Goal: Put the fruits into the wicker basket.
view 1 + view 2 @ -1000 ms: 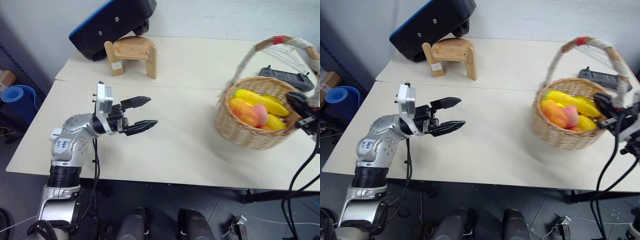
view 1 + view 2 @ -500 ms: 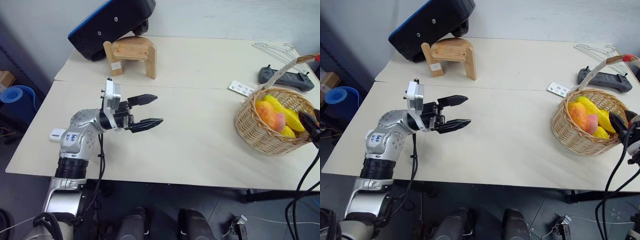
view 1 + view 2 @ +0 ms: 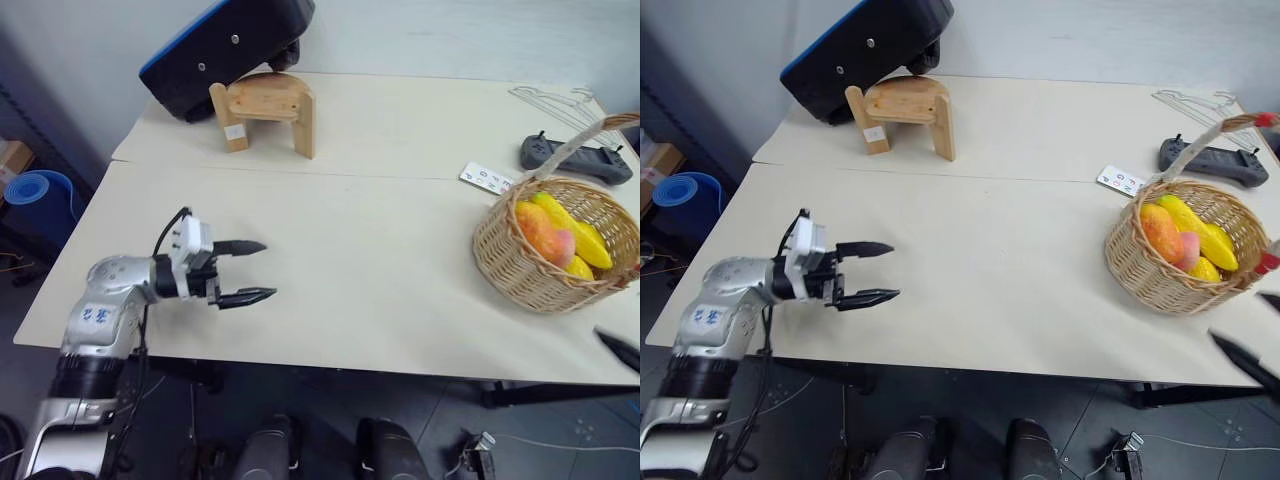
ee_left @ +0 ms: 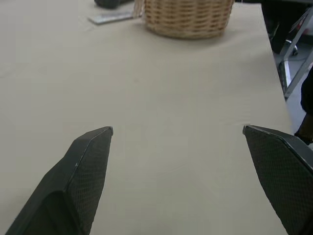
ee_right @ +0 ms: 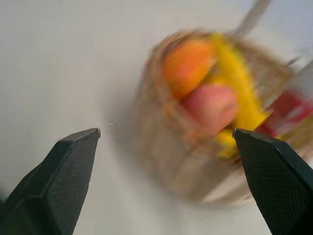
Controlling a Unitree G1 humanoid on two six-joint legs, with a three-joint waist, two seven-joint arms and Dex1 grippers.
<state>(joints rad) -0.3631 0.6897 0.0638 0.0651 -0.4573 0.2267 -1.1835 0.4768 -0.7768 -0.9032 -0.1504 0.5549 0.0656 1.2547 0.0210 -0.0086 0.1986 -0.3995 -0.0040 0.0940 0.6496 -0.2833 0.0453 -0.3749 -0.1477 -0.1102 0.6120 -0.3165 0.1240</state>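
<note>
Woven tan wicker is what we see first: the wicker basket (image 3: pixel 1180 262) stands upright on the right side of the cream table (image 3: pixel 1000 250), near its front edge, with its tall handle (image 3: pixel 575 145) arching up toward the far right. Inside it we count the fruits: an orange-red mango (image 3: pixel 1162 232) on the left, a pink peach (image 3: pixel 1189 250) touching it, and the yellow banana (image 3: pixel 1192 217) with other yellow pieces (image 3: pixel 1206 268) lying behind and beside them. Our right gripper (image 5: pixel 168 134) points at the basket from just off the table's front right corner, its two black fingers (image 3: pixel 1245 360) spread wide apart with nothing between them and no contact with the wicker. Just behind the basket we see a small white card (image 3: pixel 1122 180), and beyond that a black controller (image 3: pixel 1210 160) and a wire hanger (image 3: pixel 1200 103). Our left gripper (image 3: pixel 243 272) hangs over the table's left front area, well apart from the basket, its fingers parted and empty. At the far left of the table a wooden stool (image 3: pixel 905 112) stands under a tilted black and blue case (image 3: pixel 865 45).
</note>
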